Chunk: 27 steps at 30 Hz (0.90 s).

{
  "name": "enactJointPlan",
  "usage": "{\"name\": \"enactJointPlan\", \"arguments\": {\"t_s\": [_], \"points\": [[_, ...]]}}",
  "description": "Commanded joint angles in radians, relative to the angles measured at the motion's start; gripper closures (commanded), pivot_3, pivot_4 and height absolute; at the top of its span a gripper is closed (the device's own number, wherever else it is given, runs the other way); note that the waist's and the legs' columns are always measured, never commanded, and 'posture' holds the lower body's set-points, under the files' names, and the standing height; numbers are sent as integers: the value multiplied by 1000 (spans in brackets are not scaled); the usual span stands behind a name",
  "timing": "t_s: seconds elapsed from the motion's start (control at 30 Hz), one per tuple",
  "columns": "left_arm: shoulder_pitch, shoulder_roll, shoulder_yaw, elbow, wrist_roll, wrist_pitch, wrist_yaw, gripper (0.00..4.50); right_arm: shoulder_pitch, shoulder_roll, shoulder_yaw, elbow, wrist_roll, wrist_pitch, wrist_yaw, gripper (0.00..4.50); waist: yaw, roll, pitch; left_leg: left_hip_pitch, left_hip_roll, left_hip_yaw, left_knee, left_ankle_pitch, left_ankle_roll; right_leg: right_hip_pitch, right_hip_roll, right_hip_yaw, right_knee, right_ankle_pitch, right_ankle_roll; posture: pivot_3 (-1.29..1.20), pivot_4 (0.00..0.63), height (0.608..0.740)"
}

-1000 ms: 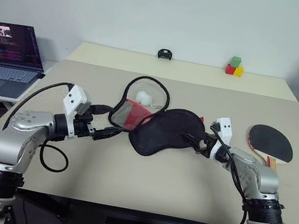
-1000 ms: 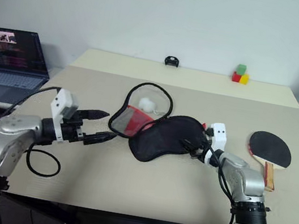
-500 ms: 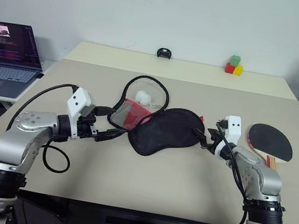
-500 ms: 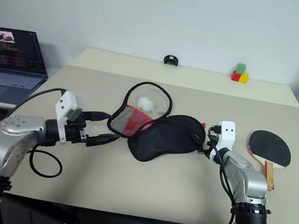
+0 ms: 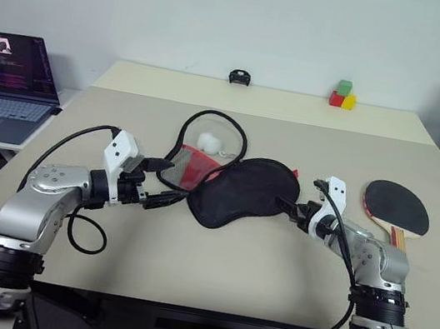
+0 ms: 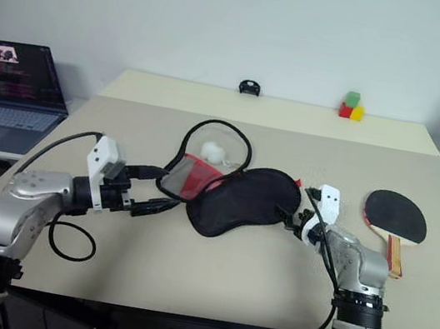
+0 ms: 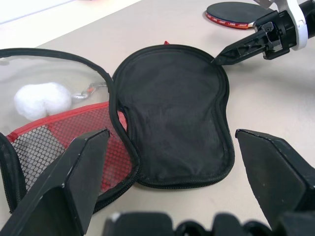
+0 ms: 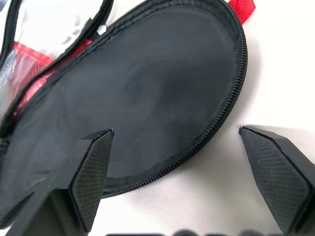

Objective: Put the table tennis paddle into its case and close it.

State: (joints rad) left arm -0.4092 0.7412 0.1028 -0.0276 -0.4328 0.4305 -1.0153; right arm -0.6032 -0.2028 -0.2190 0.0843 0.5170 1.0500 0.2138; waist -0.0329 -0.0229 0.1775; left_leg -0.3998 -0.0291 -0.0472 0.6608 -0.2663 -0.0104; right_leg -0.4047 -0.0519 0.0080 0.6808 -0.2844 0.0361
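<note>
Both jaws gape beside one case (image 5: pixel 241 192), one paddle (image 5: pixel 397 207).

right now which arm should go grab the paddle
Right. The paddle lies beside the open right gripper; the left gripper is across the open case from it.

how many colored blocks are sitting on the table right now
3, all clustered at the far edge of the table, toward its right: a green block stacked atop a red block and a yellow block. More could be hidden behind them.
</note>
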Motion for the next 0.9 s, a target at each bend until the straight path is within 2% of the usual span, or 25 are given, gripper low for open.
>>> {"name": "enactJointPlan", "arguments": {"t_s": [0.03, 0.27, 0.53, 0.63, 0.9], "points": [[-21, -1, 15, -10, -10, -16, -3, 0, -27, 53, -26, -26, 67, 74, -6, 26, -1, 0, 0, 0, 0, 0, 0, 0, 0, 0, 0, 0, 0, 0, 0, 0, 150, 740], [-13, -6, 18, -13, -9, -19, 3, 0, -50, 145, -55, -49, 106, 135, -47, 26, -2, 0, 0, 0, 0, 0, 0, 0, 0, 0, 1, 0, 0, 0, 0, 0, 150, 740], [-8, -10, 18, -15, -6, -22, 5, 0, -48, 206, -47, -52, 102, 121, -87, 26, -1, 0, 0, 0, 0, 0, 0, 0, 0, 0, 1, 0, 0, 0, 0, 0, 150, 740], [-3, -11, 18, -15, -4, -25, 5, 0, -34, 244, -43, -64, 107, 121, -107, 599, -2, 0, 0, 0, 0, 0, 0, 0, 0, -1, 1, 0, 1, 0, 0, 0, 150, 740], [6, -21, 13, -23, -1, -27, 8, 0, -29, 334, -35, -48, 102, 107, -147, 3478, 0, 0, 0, 0, 0, 0, 0, 0, 0, -1, 1, 0, 0, 0, 0, 0, 150, 740]]}}
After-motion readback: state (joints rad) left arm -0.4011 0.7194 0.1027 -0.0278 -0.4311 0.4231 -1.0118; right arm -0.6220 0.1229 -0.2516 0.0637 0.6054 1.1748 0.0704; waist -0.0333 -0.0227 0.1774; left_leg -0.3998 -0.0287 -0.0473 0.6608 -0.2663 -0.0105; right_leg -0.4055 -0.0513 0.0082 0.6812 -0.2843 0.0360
